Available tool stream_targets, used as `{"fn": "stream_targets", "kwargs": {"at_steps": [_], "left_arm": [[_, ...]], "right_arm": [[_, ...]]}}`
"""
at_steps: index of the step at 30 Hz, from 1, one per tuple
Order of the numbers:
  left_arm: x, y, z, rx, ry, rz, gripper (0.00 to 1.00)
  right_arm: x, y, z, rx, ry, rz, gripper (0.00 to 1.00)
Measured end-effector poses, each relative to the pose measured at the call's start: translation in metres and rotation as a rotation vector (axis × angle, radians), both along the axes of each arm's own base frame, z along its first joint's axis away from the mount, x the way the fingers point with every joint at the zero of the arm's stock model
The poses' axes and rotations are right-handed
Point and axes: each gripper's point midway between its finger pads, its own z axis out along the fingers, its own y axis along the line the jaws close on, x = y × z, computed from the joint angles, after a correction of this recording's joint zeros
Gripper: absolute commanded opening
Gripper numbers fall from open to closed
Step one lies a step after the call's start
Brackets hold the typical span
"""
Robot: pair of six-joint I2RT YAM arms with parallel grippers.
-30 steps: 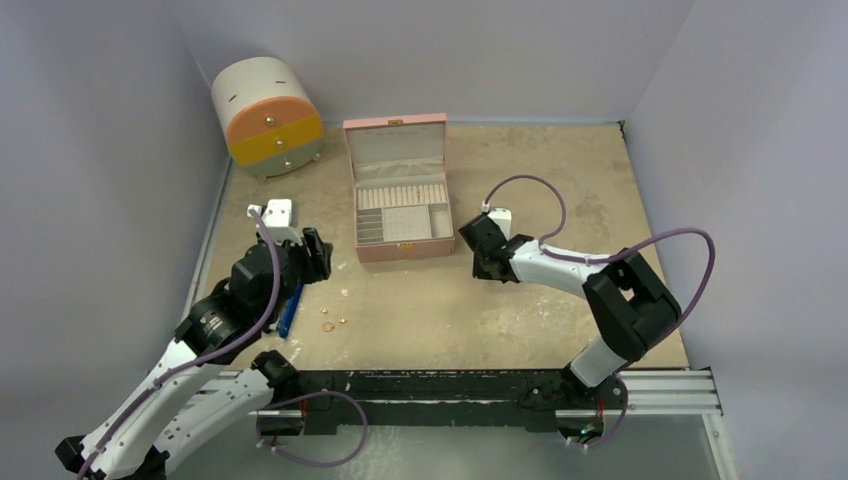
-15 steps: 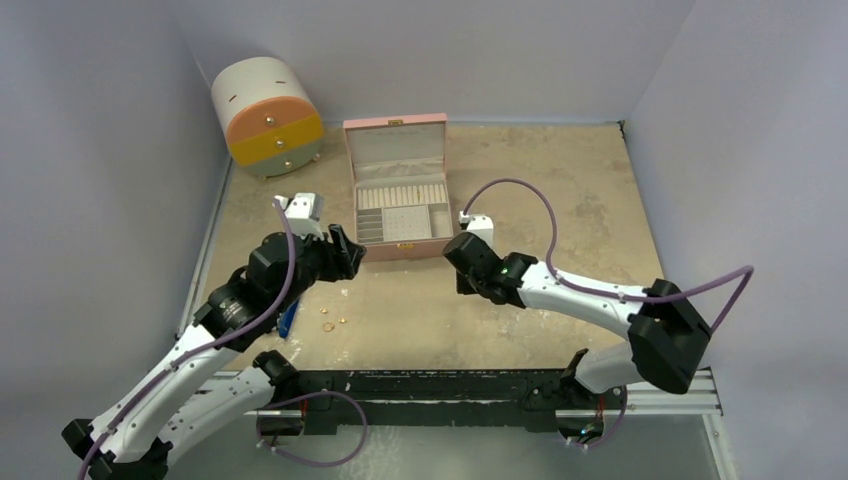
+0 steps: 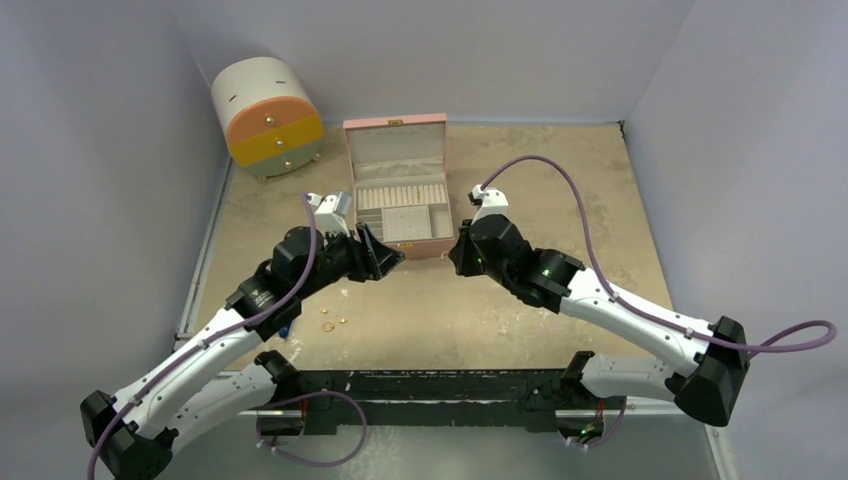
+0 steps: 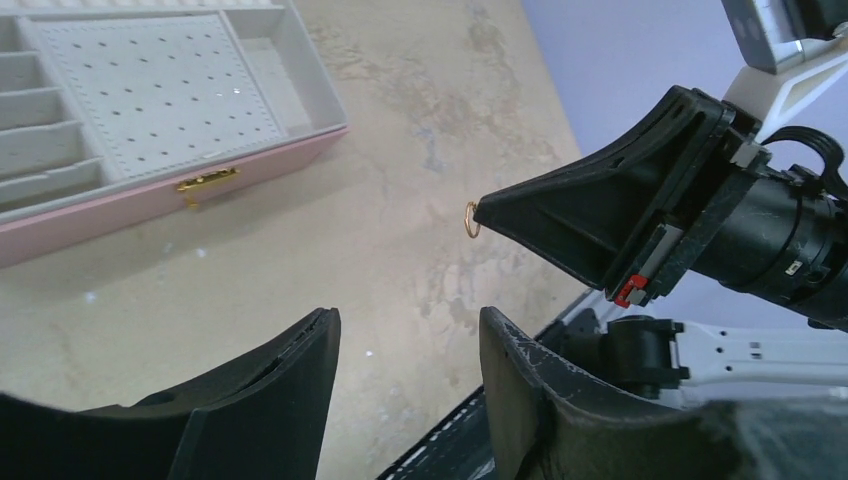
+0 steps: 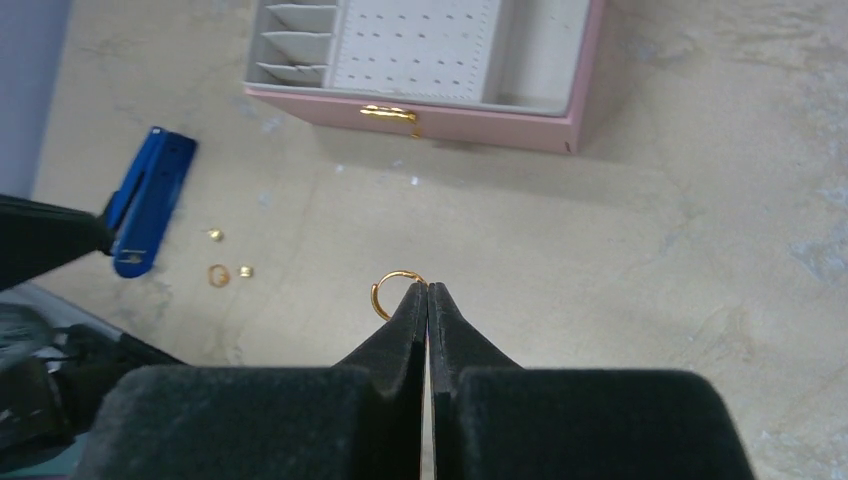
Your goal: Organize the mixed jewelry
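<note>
Sorting step: by my reading, one piece is lifted and on its way to a slot, and the rest are not yet put away.
Surface point(image 3: 560, 190): bare stone-look top; in the top view both arms meet near its middle.
Pink box point(image 3: 395, 148): lid open, tray compartments showing; it sits at 12 o'clock from the gap between the two arms.
Right end effector point(image 5: 427, 290): fingers pressed fully together, pinching the gold ring point(image 5: 383, 283) at their very tips and holding it clear of the surface.
Left end effector point(image 4: 408, 315): fingers about half apart and nothing between them; it faces the right one tip to tip, near but apart.
Blue-handled tool point(image 5: 150, 200): flat on the surface at 9 o'clock from the loose pieces, untouched.
Loose pieces point(image 5: 218, 274): another small ring and two stud-like bits lying close together, at 7 o'clock from the left end effector in the top view.
Next move: probably a carry toward 12 o'clock to set the ring in the tray, or a pass into the waiting left fingers; I cannot tell which. Either calls for fine aim, since the ring hangs by a sliver of its rim and could slip out.
</note>
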Motion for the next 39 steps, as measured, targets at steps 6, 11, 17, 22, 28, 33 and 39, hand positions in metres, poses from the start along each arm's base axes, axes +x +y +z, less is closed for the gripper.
{"fn": "stream_targets", "kwargs": {"at_steps": [6, 11, 17, 22, 28, 33, 39], "left_arm": [[0.002, -0.025, -0.001, -0.139, 0.044, -0.048, 0.47], [0.005, -0.04, 0.002, -0.215, 0.069, -0.076, 0.44], [0.006, -0.047, 0.015, -0.278, 0.055, -0.097, 0.39], [0.007, -0.05, 0.017, -0.288, 0.057, -0.104, 0.37], [0.006, -0.05, 0.017, -0.289, 0.06, -0.109, 0.33], [0.006, -0.05, 0.017, -0.29, 0.061, -0.109, 0.31], [0.006, -0.05, 0.017, -0.291, 0.062, -0.109, 0.25]], "right_arm": [[-0.002, 0.014, 0.03, 0.072, -0.032, 0.06, 0.0], [-0.005, 0.023, 0.046, 0.112, -0.04, 0.102, 0.0], [-0.008, 0.031, 0.063, 0.152, -0.05, 0.135, 0.0], [-0.012, 0.036, 0.066, 0.164, -0.043, 0.158, 0.0], [-0.015, 0.043, 0.068, 0.174, -0.038, 0.183, 0.0], [-0.016, 0.047, 0.073, 0.183, -0.042, 0.195, 0.0], [-0.018, 0.052, 0.071, 0.179, -0.037, 0.205, 0.0]]}}
